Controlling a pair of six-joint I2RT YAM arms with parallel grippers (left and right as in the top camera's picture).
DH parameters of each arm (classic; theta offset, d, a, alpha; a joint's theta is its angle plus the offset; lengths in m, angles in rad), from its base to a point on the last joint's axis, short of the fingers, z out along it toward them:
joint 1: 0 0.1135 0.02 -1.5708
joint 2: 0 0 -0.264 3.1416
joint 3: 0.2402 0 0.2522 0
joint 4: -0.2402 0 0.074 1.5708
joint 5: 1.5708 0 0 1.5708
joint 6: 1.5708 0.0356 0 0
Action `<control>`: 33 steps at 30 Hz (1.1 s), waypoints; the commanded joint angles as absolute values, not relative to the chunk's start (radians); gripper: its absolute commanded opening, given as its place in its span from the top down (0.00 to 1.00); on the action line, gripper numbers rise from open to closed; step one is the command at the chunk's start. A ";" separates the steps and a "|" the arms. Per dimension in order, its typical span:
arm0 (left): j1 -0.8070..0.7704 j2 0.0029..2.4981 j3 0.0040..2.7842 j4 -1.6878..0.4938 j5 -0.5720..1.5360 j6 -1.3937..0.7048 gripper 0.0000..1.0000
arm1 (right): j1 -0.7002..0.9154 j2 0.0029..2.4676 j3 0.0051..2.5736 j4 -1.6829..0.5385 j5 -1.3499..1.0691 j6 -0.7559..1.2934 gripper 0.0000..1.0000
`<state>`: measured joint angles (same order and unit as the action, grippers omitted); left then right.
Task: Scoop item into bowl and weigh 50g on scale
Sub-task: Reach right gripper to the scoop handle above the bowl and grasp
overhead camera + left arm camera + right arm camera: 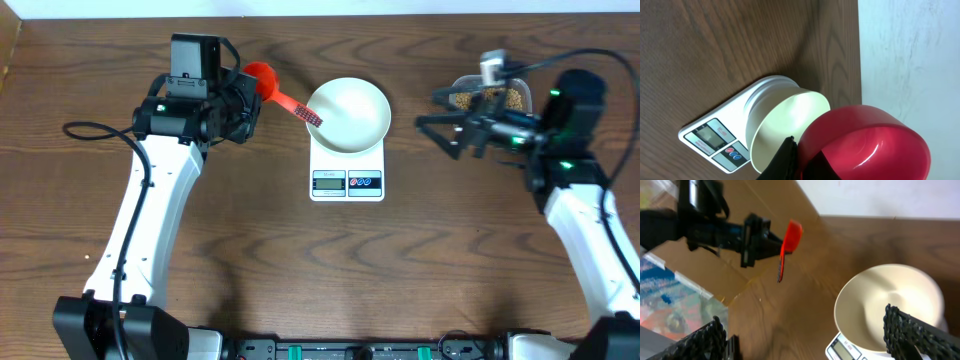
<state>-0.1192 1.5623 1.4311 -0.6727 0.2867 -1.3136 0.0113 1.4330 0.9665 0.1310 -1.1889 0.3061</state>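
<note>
The white bowl (348, 113) stands empty on the white scale (347, 182) at the table's middle. My left gripper (249, 100) is shut on the cup rim of a red scoop (263, 75), held just left of the bowl; the handle's end reaches the bowl's left rim. In the left wrist view the scoop (867, 145) looks empty, next to the bowl (785, 125) and scale (710, 142). The tan beans (490, 99) lie in a clear tub at the back right. My right gripper (433, 112) is open and empty between bowl and tub, pointing at the bowl (890, 302).
The clear tub (520, 92) is partly hidden behind my right arm. The table's back edge runs close behind the scoop and bowl. In the right wrist view, cardboard and clutter (670, 295) lie beyond the table's left side.
</note>
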 commanded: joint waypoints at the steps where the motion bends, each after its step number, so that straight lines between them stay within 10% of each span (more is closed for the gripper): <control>1: -0.119 1.571 1.428 -0.670 0.286 -1.354 0.93 | 0.084 1.470 0.993 0.130 -1.053 0.278 0.01; 12: -0.119 1.571 1.428 -0.649 0.194 -1.391 0.93 | 0.258 1.525 1.008 0.031 -0.808 0.222 0.01; 26: -0.119 1.571 1.428 -0.533 0.085 -1.480 0.93 | 0.294 1.733 1.513 -0.648 -0.698 -0.047 0.01; 33: -0.120 1.571 1.428 -0.570 0.128 -1.480 0.93 | 0.315 1.843 1.543 -0.555 -0.776 0.042 0.01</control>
